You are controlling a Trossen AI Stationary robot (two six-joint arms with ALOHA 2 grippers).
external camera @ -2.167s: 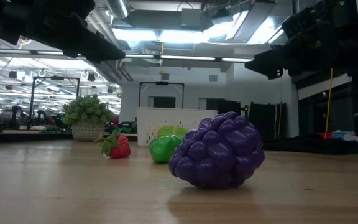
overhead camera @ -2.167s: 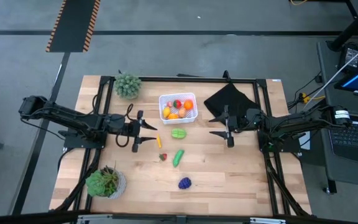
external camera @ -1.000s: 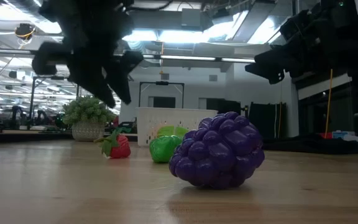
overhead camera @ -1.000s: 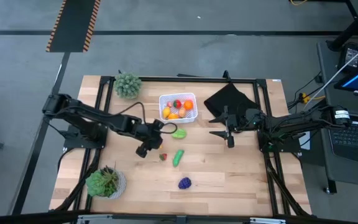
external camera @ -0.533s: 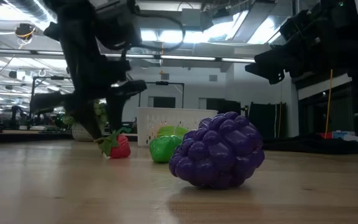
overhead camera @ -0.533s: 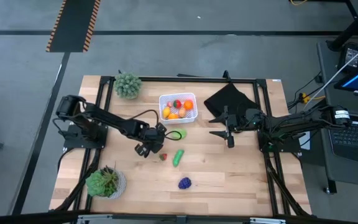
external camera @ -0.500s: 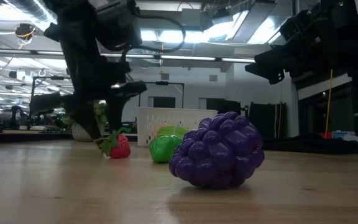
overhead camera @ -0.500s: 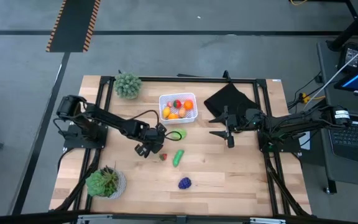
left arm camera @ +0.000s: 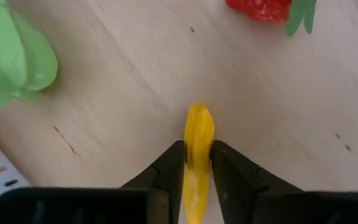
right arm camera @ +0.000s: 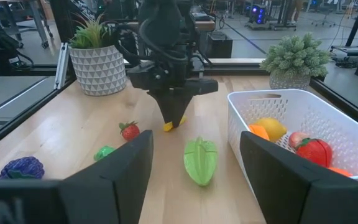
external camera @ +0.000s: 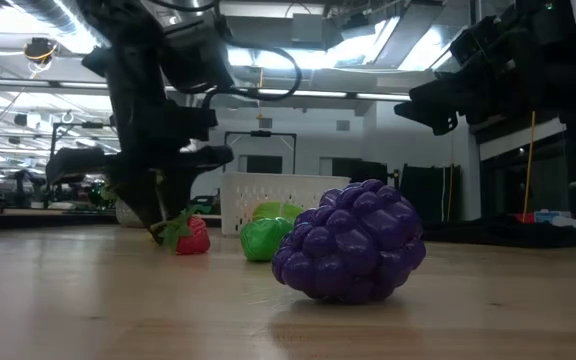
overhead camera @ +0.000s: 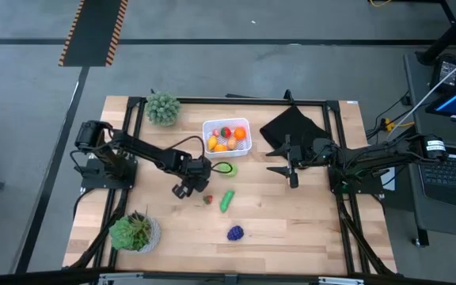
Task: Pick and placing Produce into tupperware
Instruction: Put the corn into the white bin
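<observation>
My left gripper (overhead camera: 196, 182) stands fingers-down left of the table's middle, shut on a small yellow piece of produce (left arm camera: 198, 127). A red strawberry (overhead camera: 207, 199), a dark green vegetable (overhead camera: 227, 199) and purple grapes (overhead camera: 235, 233) lie on the wood nearer the near edge. A pale green piece (overhead camera: 228, 169) lies just before the white tub (overhead camera: 226, 125), which holds yellow, orange and red produce. My right gripper (overhead camera: 271, 161) hovers open to the tub's right, above the table. My left gripper pinches the yellow piece (left arm camera: 197, 155) between its two fingertips (left arm camera: 169, 165), coming from above and pointing down. One end of the piece (left arm camera: 199, 111) sticks out past the fingertips. In the right wrist view it (right arm camera: 174, 124) sits at table level; whether it rests there I cannot tell.
Two potted plants stand at the far left (overhead camera: 163, 108) and the near left (overhead camera: 135, 231). A black folded cloth (overhead camera: 293, 127) lies right of the tub. Black frame rails (overhead camera: 335, 190) run along the table's sides. Bare wood lies on the near right.
My left gripper has come down from above the table onto the yellow piece beside the strawberry. The right arm and the other produce have kept still.
</observation>
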